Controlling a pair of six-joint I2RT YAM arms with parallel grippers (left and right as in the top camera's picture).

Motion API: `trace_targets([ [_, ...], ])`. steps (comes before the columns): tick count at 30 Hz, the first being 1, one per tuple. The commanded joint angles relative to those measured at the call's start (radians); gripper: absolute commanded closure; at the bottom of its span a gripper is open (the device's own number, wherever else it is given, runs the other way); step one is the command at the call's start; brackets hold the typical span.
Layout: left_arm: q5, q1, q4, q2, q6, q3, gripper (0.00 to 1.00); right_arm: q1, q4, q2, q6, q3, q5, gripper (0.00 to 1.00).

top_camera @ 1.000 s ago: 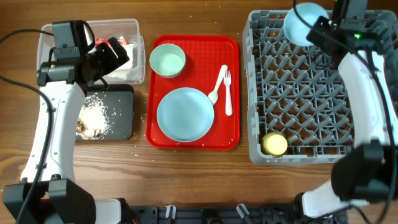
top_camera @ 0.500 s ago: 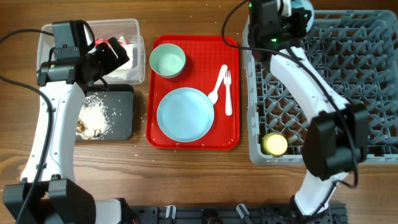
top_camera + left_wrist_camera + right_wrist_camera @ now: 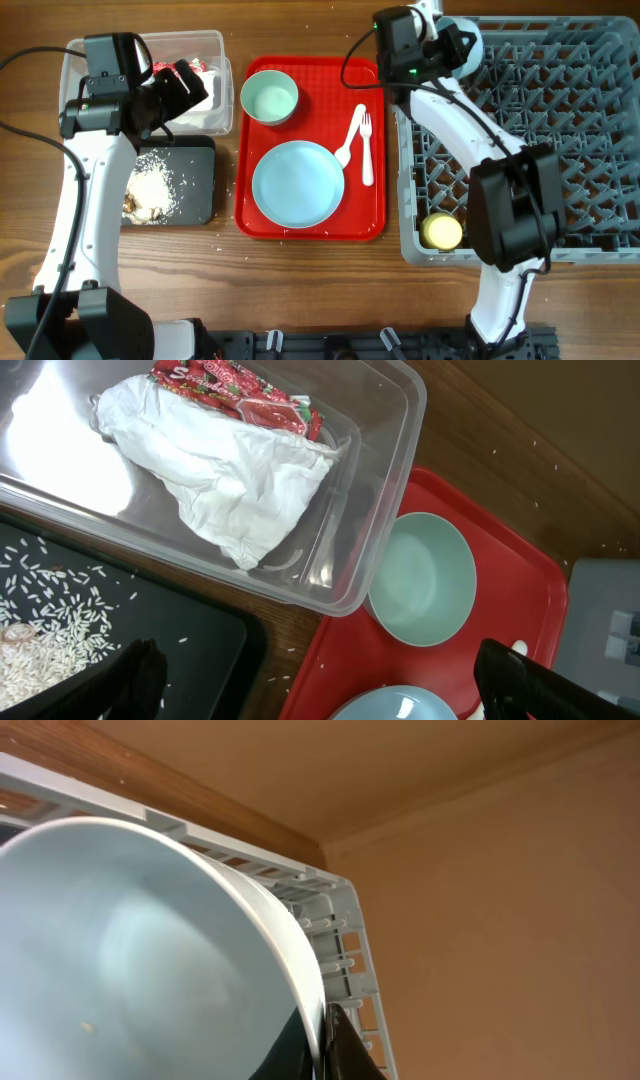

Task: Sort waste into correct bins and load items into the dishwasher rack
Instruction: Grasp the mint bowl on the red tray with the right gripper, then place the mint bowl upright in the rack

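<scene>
My right gripper (image 3: 452, 45) is shut on the rim of a pale blue-green bowl (image 3: 471, 42), held on edge over the back left corner of the grey dishwasher rack (image 3: 520, 150). In the right wrist view the bowl (image 3: 150, 950) fills the left and my gripper (image 3: 322, 1040) pinches its rim. My left gripper (image 3: 192, 86) hangs open and empty over the clear tub (image 3: 215, 42), which holds the white napkin (image 3: 240, 480) and red wrapper (image 3: 240, 390). Rice crumbs (image 3: 152, 186) lie in the black tray (image 3: 198, 190). The second bowl (image 3: 269, 97), plate (image 3: 297, 183), spoon (image 3: 349, 142) and fork (image 3: 366, 150) lie on the red tray (image 3: 315, 80).
A yellow cup (image 3: 441, 232) sits in the rack's front left corner. In the left wrist view there is a gap between the black tray (image 3: 200, 650) and the red tray (image 3: 330, 660). Loose crumbs lie on the wood there.
My right arm has swung left along the back of the rack, carrying the bowl to its back left corner. The left arm has not moved.
</scene>
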State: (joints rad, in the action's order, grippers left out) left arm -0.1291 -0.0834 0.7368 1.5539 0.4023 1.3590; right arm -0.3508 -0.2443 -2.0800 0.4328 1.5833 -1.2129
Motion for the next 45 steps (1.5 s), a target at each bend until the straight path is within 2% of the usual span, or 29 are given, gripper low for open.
trace_targets([
  [1,-0.001,-0.002,-0.002,0.0,-0.002,0.001,0.0,-0.056,-0.011,-0.037,0.013,0.0,0.07,0.69],
  [4,-0.001,-0.002,-0.002,0.0,-0.002,0.001,0.0,-0.068,-0.01,-0.037,0.012,0.0,0.071,0.66],
  [5,-0.001,-0.002,-0.002,0.0,-0.002,0.001,0.0,-0.069,-0.01,-0.037,0.012,0.0,0.07,0.62],
  [7,-0.001,-0.002,-0.002,0.0,-0.002,0.001,0.0,-0.069,-0.01,-0.037,0.011,0.0,0.07,0.5],
  [9,-0.001,-0.002,-0.002,0.0,-0.002,0.001,0.0,-0.078,-0.003,-0.037,-0.034,0.0,0.076,0.32],
  [10,-0.001,-0.002,-0.002,0.0,-0.002,0.001,0.0,-0.083,-0.005,-0.034,-0.061,0.0,0.105,0.29],
  [12,-0.001,-0.002,-0.002,0.0,-0.002,0.001,0.0,-0.098,-0.038,-0.023,-0.117,0.0,0.229,0.24],
  [16,-0.001,-0.002,-0.002,0.0,-0.002,0.001,0.0,-0.112,-0.074,0.064,-0.429,0.0,0.528,0.13],
  [21,-0.001,-0.002,-0.002,0.0,-0.002,0.001,0.0,-0.11,-0.08,0.237,-0.69,0.0,1.136,0.11],
  [22,-0.001,-0.002,-0.002,0.0,-0.002,0.001,0.0,-0.11,-0.081,0.239,-0.805,0.0,1.277,0.11],
  [24,-0.001,-0.002,-0.002,0.0,-0.002,0.001,0.0,-0.12,-0.023,0.205,-0.903,-0.015,1.392,0.14],
  [28,-0.001,-0.002,-0.002,0.0,-0.002,0.001,0.0,-0.171,0.053,0.014,-1.091,-0.018,1.413,0.28],
  [30,-0.001,-0.002,-0.002,0.0,-0.002,0.001,0.0,-0.179,0.068,-0.089,-1.118,-0.002,1.505,0.34],
  [34,-0.001,-0.002,-0.002,0.0,-0.002,0.001,0.0,-0.187,0.042,-0.182,-1.129,0.036,1.506,0.43],
  [36,-0.001,-0.002,-0.002,0.0,-0.002,0.001,0.0,-0.187,0.033,-0.202,-1.143,0.036,1.492,0.53],
  [38,-0.001,-0.002,-0.002,0.0,-0.002,0.001,0.0,-0.187,0.021,-0.212,-1.143,0.036,1.484,0.74],
  [39,-0.001,-0.002,-0.002,0.0,-0.002,0.001,0.0,-0.186,0.019,-0.212,-1.141,0.036,1.481,0.81],
  [40,-0.001,-0.002,-0.002,0.0,-0.002,0.001,0.0,-0.182,0.018,-0.202,-1.139,0.038,1.481,0.95],
  [43,-0.001,-0.002,-0.002,0.0,-0.002,0.001,0.0,-0.146,-0.056,-0.121,-1.077,0.08,1.452,0.96],
  [45,-0.001,-0.002,-0.002,0.0,-0.002,0.001,0.0,-0.104,-0.155,0.007,-1.004,0.092,1.364,0.96],
])
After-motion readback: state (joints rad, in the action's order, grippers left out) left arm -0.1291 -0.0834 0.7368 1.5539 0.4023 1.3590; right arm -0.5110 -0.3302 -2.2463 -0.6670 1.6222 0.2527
